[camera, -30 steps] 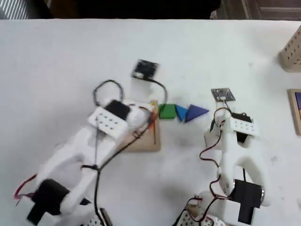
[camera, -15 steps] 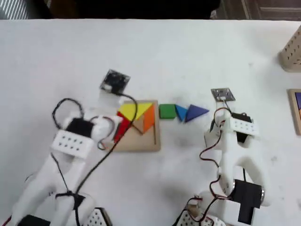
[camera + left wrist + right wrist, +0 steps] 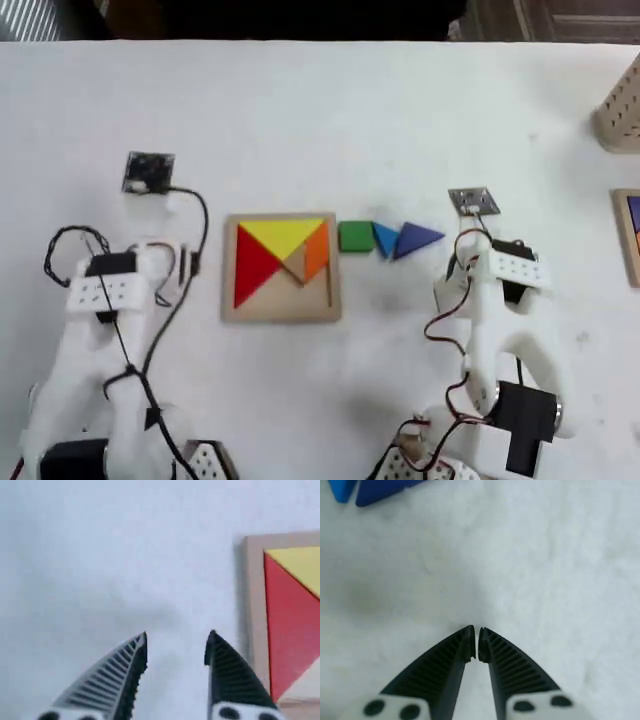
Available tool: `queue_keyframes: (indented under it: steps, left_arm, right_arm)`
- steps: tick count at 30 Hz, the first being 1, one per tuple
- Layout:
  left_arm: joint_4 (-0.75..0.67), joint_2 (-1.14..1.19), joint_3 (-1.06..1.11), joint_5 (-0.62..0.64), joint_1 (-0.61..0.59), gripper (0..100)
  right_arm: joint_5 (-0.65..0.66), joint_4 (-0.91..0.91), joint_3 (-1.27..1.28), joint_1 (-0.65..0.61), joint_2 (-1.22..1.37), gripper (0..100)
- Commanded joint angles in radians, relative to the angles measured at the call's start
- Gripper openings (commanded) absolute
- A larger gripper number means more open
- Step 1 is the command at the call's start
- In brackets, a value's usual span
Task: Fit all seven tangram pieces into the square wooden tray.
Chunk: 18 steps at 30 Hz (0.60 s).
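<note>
Whereas the left arm lay across the tray [image 3: 280, 315] a second ago and hid most of it, it has since drawn back and now sits beside the tray's left rim. Left gripper [image 3: 177, 635]: jaws parted to a moderate gap, nothing between them, poised above bare table [image 3: 400, 120], near the rim but not touching it. Judgement: a placement looks finished and this arm has cleared off, leaving the tray free for the next piece. Right gripper [image 3: 475, 630]: unmoved over the same second, fingertips pressed together, holding nothing, above bare table a little way from the loose pieces. Tray contents: yellow triangle [image 3: 283, 236] along the far side, red triangle [image 3: 252, 272] on the left, orange piece [image 3: 317, 252] at the right. The near right portion shows pale wood, and whether a pale piece lies there cannot be told. Outside the tray, in a row just off its right rim: green square [image 3: 354, 236] nearest, then light blue triangle [image 3: 383, 238], then dark blue triangle [image 3: 415, 238], each touching or almost touching its neighbour. Judgement: task roughly half done. The three loose pieces lie nearer the right arm, which would have to open its jaws before taking the next one.
</note>
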Motion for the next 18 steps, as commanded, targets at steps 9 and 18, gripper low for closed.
queue_keyframes:
  steps: [9,18]
  left_arm:
    - [-0.069,0.036,-0.011,-0.003,-0.031,18]
    - [-0.077,0.036,-0.012,0.006,-0.068,18]
  right_arm:
    - [-0.025,0.077,-0.184,-0.007,-0.033,8.0]
    - [-0.262,0.194,-0.396,-0.243,-0.031,20.4]
